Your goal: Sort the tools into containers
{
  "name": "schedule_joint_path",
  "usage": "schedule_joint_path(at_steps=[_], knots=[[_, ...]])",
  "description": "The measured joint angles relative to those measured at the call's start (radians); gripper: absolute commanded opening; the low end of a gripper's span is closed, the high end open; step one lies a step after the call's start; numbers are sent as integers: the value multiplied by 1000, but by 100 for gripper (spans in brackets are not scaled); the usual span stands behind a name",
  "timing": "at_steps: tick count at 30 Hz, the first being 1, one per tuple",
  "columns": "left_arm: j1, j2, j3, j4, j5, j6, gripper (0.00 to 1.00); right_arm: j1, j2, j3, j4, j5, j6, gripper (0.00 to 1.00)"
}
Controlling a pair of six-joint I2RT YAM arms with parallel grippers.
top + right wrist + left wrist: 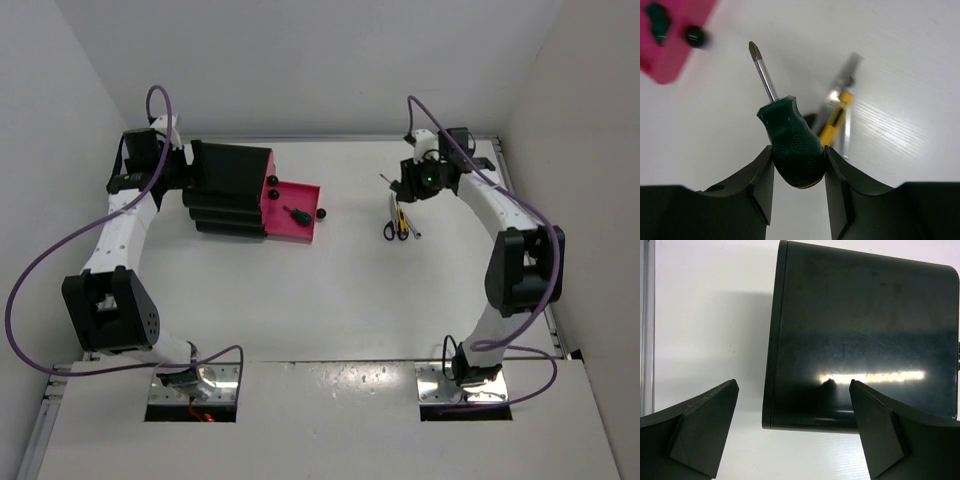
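Pinching the stubby green-handled screwdriver (pixel 790 142) by its handle, tip forward, the right gripper (pixel 798 157) has the yellow-and-black tool (pixel 835 120) just beyond and the open pink drawer (pixel 670 65) ahead-left, likely the target; left gripper (pixel 794 410) is spread behind the black cabinet (pixel 865 325), probably bracing it.

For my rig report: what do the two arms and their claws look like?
The left arm and right arm have white links, bulky black joint housings and bare metal base plates. A purple cable loops along each. The left claw and right claw have matte black wedge-shaped fingers. A green light glows on the right wrist.
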Motion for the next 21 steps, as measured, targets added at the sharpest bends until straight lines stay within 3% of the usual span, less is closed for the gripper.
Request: schedule_joint_path(at_steps=[5,10,21], knots=[[0,9,0,0,-1,0,100,186,-19,23,31,-63,96,9],[0,9,0,0,-1,0,100,353,106,89,59,-100,201,9],[0,15,3,0,-1,0,100,463,395,325,67,-112,336,9]])
